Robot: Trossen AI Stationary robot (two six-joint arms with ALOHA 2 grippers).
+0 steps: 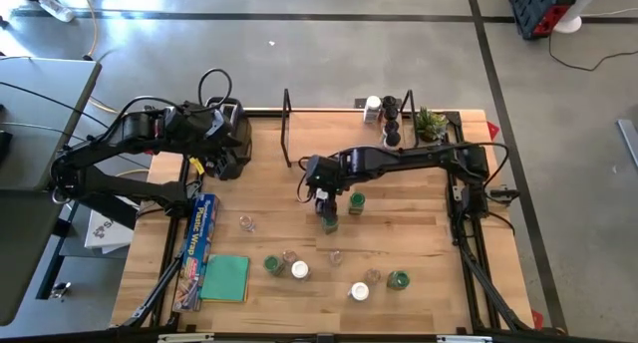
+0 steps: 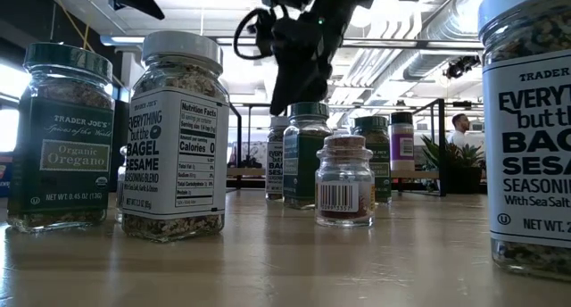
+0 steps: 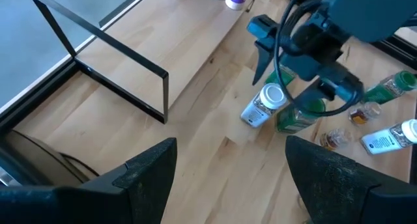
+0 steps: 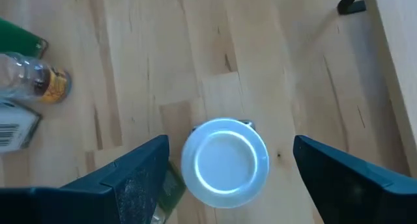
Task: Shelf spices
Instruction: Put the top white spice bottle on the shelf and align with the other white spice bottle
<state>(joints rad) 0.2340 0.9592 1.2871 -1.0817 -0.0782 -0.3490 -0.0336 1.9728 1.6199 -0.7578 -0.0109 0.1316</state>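
Over mid-table, right gripper spread wide above white-lidded jar, green-lidded jar beside, left gripper parted near toaster.

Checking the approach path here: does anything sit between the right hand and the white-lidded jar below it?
Nothing visible does. The right hand is open directly above the white-lidded jar, fingers on either side of it. A green-lidded jar stands close beside, outside the gap.
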